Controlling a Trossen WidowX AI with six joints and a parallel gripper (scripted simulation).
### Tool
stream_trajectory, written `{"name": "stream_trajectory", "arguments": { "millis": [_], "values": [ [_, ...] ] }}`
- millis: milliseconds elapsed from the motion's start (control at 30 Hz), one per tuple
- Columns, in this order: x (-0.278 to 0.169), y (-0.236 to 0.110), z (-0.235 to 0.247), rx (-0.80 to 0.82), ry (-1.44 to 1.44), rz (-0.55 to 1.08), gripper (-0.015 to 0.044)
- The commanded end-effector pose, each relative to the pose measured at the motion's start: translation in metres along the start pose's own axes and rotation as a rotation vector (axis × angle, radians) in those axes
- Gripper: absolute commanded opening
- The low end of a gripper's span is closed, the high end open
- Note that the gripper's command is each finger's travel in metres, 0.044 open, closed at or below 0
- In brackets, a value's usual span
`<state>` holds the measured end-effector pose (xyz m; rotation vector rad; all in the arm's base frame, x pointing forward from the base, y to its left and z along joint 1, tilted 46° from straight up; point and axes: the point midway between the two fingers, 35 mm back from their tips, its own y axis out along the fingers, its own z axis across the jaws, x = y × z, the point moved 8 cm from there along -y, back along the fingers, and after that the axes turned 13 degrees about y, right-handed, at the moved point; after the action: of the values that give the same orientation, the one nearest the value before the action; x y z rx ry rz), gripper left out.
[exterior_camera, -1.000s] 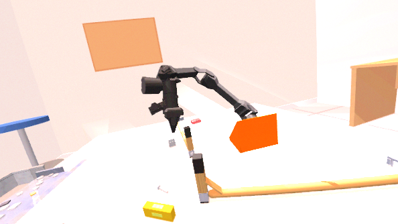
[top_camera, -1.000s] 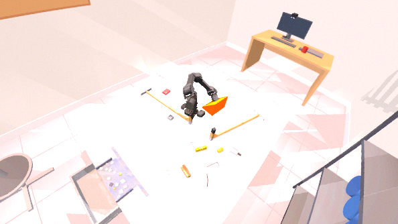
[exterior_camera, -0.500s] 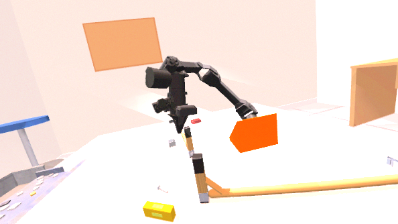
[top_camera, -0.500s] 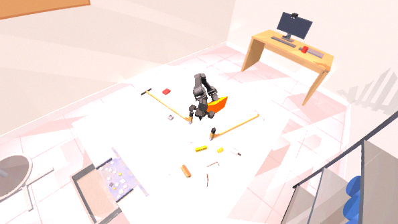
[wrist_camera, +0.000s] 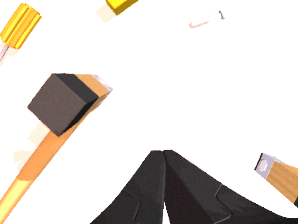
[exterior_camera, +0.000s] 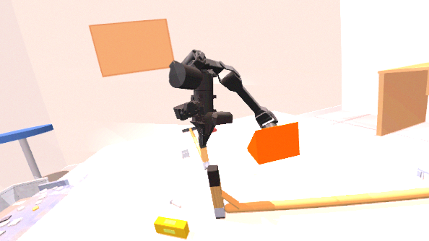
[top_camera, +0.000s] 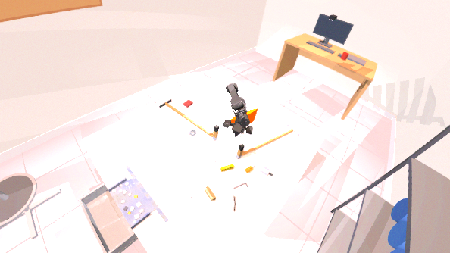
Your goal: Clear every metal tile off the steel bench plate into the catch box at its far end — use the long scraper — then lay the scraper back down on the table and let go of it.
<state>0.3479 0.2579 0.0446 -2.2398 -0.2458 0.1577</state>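
My gripper (top_camera: 236, 133) (exterior_camera: 203, 141) (wrist_camera: 162, 157) is shut with nothing between its fingers. It hangs just above the white table, between the handles of two long scrapers. One long scraper (top_camera: 187, 119) (exterior_camera: 204, 154) runs away to the back left; the grey end of its handle shows in the wrist view (wrist_camera: 274, 172). The other long scraper (top_camera: 265, 142) (exterior_camera: 325, 200) runs to the right, and its black-topped handle (top_camera: 240, 149) (exterior_camera: 214, 189) (wrist_camera: 63, 103) stands upright. The steel bench plate (top_camera: 148, 198) (exterior_camera: 22, 207) lies far off at the front left with several small tiles (top_camera: 130, 207) on it. The catch box (top_camera: 106, 215) adjoins it.
An orange wedge (top_camera: 253, 114) (exterior_camera: 276, 142) sits at the arm's base. Loose bits lie on the table: a red block (top_camera: 188, 103), a yellow block (top_camera: 227, 167) (exterior_camera: 171, 226), a wooden block (top_camera: 210, 193) and a small grey frame (top_camera: 193, 132) (exterior_camera: 185, 154). A desk (top_camera: 326, 58) stands behind.
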Motion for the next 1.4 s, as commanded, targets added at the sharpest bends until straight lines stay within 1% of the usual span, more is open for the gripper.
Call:
{"name": "stream_trajectory", "arguments": {
  "millis": [0,1367],
  "values": [
    [-0.002,-0.001,0.004,-0.009,-0.016,-0.007,0.0],
    [-0.011,0.07,0.001,-0.011,-0.015,-0.008,0.0]
  ]
}}
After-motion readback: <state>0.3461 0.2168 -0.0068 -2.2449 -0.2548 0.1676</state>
